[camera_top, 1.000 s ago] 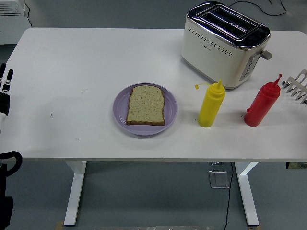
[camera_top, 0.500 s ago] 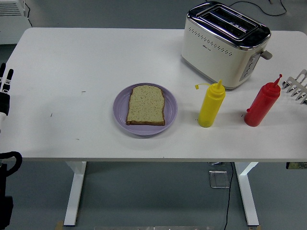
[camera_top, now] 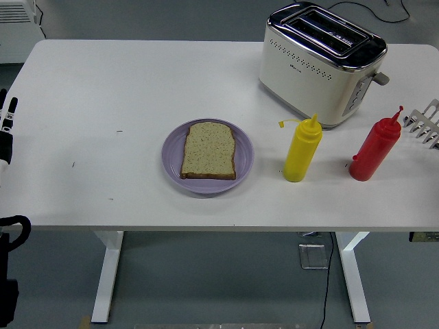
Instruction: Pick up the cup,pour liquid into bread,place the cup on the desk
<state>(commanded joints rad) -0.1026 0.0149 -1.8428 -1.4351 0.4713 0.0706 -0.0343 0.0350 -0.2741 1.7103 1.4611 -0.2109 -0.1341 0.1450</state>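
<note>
Nothing grasped — our right hand [camera_top: 425, 123], fingers spread, stays clear of the red squeeze bottle [camera_top: 374, 151] by the table's [camera_top: 103, 82] right edge.

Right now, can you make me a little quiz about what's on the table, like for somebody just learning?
1. True or false: the slice of bread lies on the purple plate.
2. Which squeeze bottle stands closer to the plate? A) the yellow bottle B) the red bottle
3. Fill in: the toaster stands ______ the two bottles, toward the far edge of the white table.

Key:
1. True.
2. A. The yellow bottle stands just right of the plate, the red one further right.
3. Behind.

Neither bottle is held: the left hand sits at the table's left edge, and no hand shows at the right edge.
</note>
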